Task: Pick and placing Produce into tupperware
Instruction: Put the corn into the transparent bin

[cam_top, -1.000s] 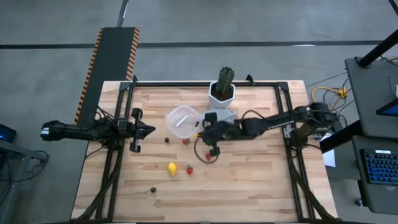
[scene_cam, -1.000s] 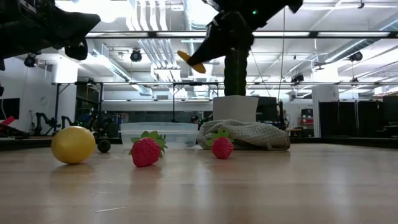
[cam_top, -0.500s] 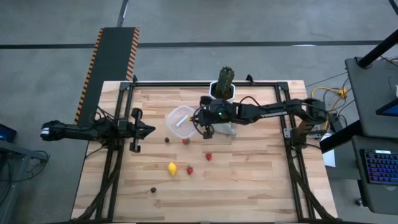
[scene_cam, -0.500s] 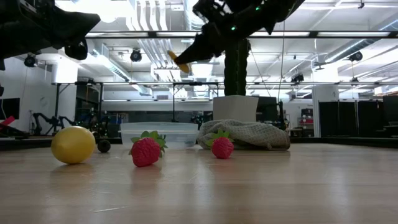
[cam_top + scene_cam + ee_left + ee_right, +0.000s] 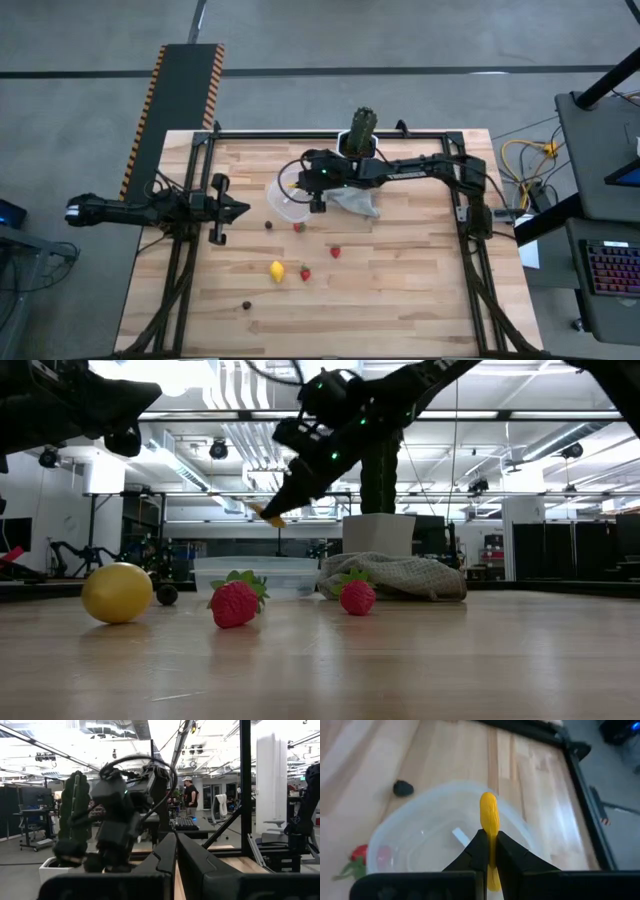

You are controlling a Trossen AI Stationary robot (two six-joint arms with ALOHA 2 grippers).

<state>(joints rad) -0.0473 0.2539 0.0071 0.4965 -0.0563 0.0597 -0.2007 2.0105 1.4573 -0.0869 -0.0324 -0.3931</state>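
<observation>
Right gripper (image 5: 489, 851): pinched tight on an orange-yellow carrot-like piece (image 5: 489, 820), which sticks out past the fingertips; in the low view the gripper (image 5: 278, 510) hangs in the air, piece at its tip.
Carrot-like piece: poised directly above the open tupperware (image 5: 427, 840), clear of its floor, as the right wrist view shows.
Tupperware: a round clear container with a whitish rim, straight below the right gripper (image 5: 297, 190); nothing but a pale slip shows inside it.
Just beyond the tupperware: a small dark round piece (image 5: 403, 788) and a red strawberry (image 5: 358, 856) lie on the wood just outside the rim, apart from it.
Behind the right arm: a pale cloth (image 5: 358, 200) lies crumpled under the arm, with a white pot (image 5: 357, 146) holding a green cactus (image 5: 362, 124) just past it.
Farther out from the gripper: two more strawberries (image 5: 335, 251) (image 5: 305, 272), a yellow lemon (image 5: 276, 269) and a second dark piece (image 5: 246, 305) scattered over the wooden table (image 5: 400, 300), well apart from the container.
Left gripper (image 5: 240, 209): fingers pressed together on nothing, held off at the table's left edge, well away from the tupperware.
</observation>
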